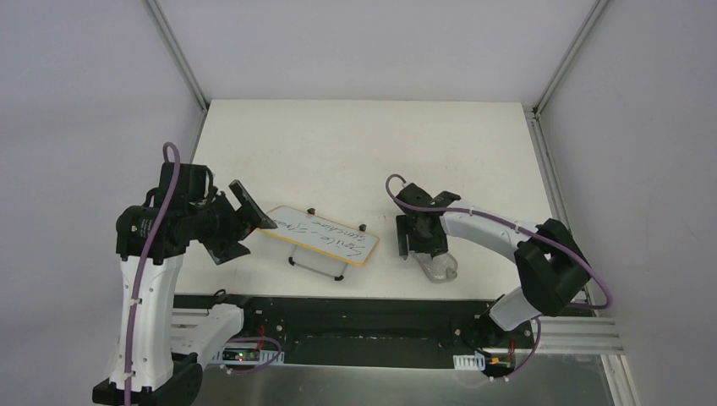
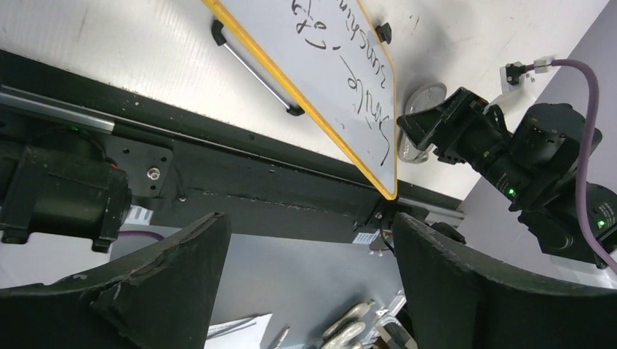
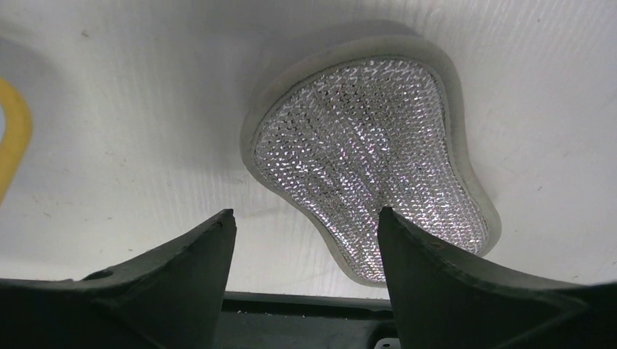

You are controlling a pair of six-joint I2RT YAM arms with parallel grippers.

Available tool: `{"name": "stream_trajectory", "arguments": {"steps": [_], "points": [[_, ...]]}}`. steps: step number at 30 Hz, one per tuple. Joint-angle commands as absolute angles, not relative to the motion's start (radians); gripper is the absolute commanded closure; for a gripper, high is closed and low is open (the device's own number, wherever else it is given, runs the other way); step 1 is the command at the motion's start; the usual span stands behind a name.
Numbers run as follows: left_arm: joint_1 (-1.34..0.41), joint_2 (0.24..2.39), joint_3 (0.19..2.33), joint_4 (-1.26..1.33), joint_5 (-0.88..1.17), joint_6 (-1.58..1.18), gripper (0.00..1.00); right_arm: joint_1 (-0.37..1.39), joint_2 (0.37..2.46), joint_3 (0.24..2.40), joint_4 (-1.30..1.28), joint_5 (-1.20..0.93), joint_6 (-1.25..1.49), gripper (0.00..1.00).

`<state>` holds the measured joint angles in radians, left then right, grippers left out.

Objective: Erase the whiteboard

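Note:
The whiteboard (image 1: 325, 236) lies near the table's front edge, yellow-rimmed, on small black feet, with black handwriting across it. It also shows in the left wrist view (image 2: 327, 65). My left gripper (image 1: 240, 227) is open and empty just left of the board's left end; in the left wrist view (image 2: 313, 280) the board's corner sits beyond the fingertips, not between them. My right gripper (image 1: 420, 245) is open and empty right of the board, hovering over a grey mesh pad (image 1: 439, 268). In the right wrist view (image 3: 305, 229) the pad (image 3: 371, 167) lies just past the fingers.
A black rail (image 1: 372, 309) runs along the table's near edge under both arms. Grey walls with metal posts (image 1: 182, 63) close in the table on both sides. The board's yellow rim (image 3: 14, 134) shows at the left of the right wrist view.

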<state>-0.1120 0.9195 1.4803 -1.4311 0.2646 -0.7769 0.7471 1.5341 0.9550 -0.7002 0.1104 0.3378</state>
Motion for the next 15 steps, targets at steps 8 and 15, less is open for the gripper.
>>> {"name": "stream_trajectory", "arguments": {"steps": [8,15], "points": [[-0.117,0.823,1.315,-1.438,0.255,-0.854,0.25,0.673,1.509,1.153,-0.67,0.023,0.366,0.14],[-0.117,0.752,1.289,-1.595,0.02,-0.85,0.47,0.601,1.713,1.337,-0.666,-0.169,0.354,0.21]]}}
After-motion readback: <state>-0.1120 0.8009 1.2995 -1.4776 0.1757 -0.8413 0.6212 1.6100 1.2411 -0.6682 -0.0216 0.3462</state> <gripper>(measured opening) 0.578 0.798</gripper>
